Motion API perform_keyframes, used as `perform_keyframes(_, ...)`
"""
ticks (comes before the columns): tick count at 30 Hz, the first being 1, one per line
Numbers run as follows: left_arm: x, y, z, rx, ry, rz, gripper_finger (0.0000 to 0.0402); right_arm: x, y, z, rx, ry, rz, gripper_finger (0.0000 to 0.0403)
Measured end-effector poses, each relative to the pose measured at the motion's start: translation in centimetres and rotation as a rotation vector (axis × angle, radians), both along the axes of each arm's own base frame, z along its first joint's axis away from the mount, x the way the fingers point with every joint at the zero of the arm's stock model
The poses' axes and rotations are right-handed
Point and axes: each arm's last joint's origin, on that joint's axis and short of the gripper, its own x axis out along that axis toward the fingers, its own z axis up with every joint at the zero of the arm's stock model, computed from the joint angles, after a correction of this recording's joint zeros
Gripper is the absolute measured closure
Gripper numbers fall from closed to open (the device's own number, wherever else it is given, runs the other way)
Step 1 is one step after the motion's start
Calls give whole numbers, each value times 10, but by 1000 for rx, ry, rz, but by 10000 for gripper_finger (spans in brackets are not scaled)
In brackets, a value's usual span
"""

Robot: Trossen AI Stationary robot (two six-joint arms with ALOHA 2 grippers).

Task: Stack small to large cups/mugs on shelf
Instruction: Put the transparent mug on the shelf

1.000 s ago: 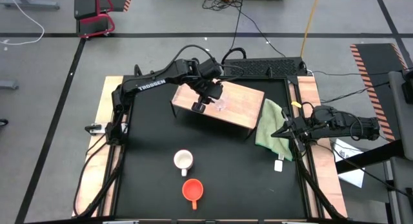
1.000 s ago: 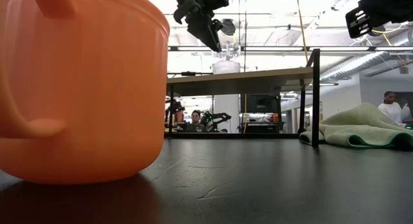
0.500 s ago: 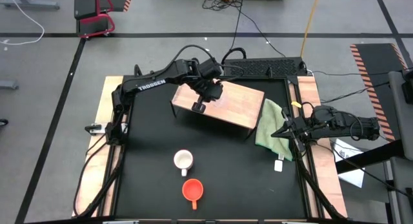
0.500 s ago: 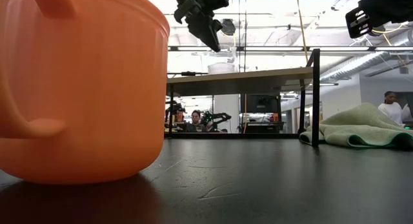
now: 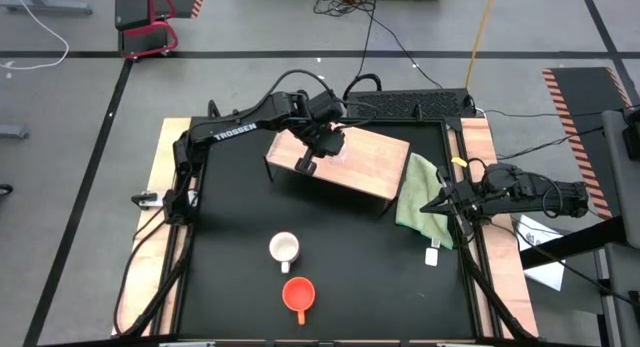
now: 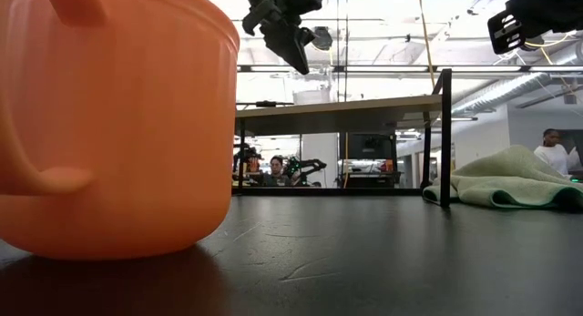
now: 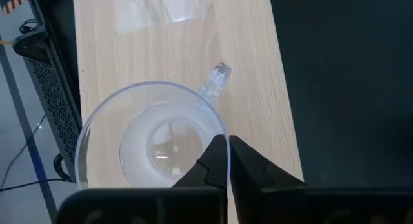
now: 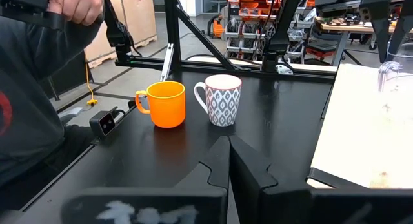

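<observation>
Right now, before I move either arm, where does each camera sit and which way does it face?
High view: overhead, slanting down; both arms, left gripper shut above the shelf.
Low view: table height, looking level past the orange mug under the shelf.
Left wrist view: above the shelf, looking down at the clear cup past its shut fingers.
Right wrist view: table's right edge, looking across at the orange mug and patterned mug; right gripper shut.
Shared: the orange mug appears in the high, low and right wrist views.

The clear cup (image 7: 150, 140) stands on the shelf (image 5: 365, 159) at the back of the tabletop (image 5: 240, 217). In front — two mugs, the patterned mug (image 5: 285, 249) just behind the orange mug (image 5: 298, 294). A cloth (image 5: 420, 192) lies right of the shelf.
</observation>
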Motion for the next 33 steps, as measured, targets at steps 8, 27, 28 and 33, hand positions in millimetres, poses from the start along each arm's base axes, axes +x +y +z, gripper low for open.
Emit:
perform_keyframes(8, -13, 1, 13, -4, -10, 0, 399, 0, 0, 0, 0, 0, 0, 403)
perform_keyframes(27, -56, 3, 39, -70, 48, -35, 401, 0, 0, 0, 3, 1, 0, 403)
perform_keyframes(28, -58, 5, 39, -70, 60, -40, 401, 0, 0, 0, 3, 1, -1, 403)
perform_keyframes(33, -64, 15, 38, -52, 71, -55, 401, 0, 0, 0, 3, 1, -1, 403)
